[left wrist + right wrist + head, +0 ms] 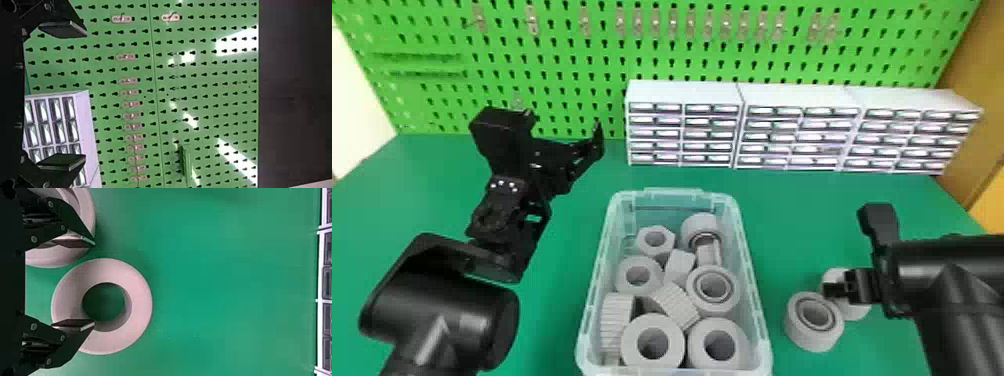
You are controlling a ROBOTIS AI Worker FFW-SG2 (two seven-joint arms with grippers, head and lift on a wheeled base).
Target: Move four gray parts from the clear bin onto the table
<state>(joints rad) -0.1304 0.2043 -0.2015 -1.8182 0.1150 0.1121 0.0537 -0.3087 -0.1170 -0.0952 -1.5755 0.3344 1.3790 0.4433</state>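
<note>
black arms come in from the head view's bottom and right edges. left gripper (pixel 564 120) hangs over the far-left part of the green table (pixel 562 300), short of the pegboard (pixel 572 65); fingers spread wide, nothing in hold. right gripper (pixel 857 286) points down above the table's right side; fingers well parted, nothing clamped. in the right wrist view one finger overlaps the farther gray ring (pixel 137 305), the other the nearer gray ring (pixel 84 217).

both rings lie flat on the table, side by side, off the right edge of the clear bin (pixel 758 305). ten gray parts show inside: hex nut (pixel 642 240) by the far-left corner, lipped ring (pixel 699 222) by the far-right, ribbed part (pixel 617 320) along the left wall, two thick rings by the near edge, rest between. white drawer cabinets (pixel 682 92) line the table's far edge, right of centre.
</note>
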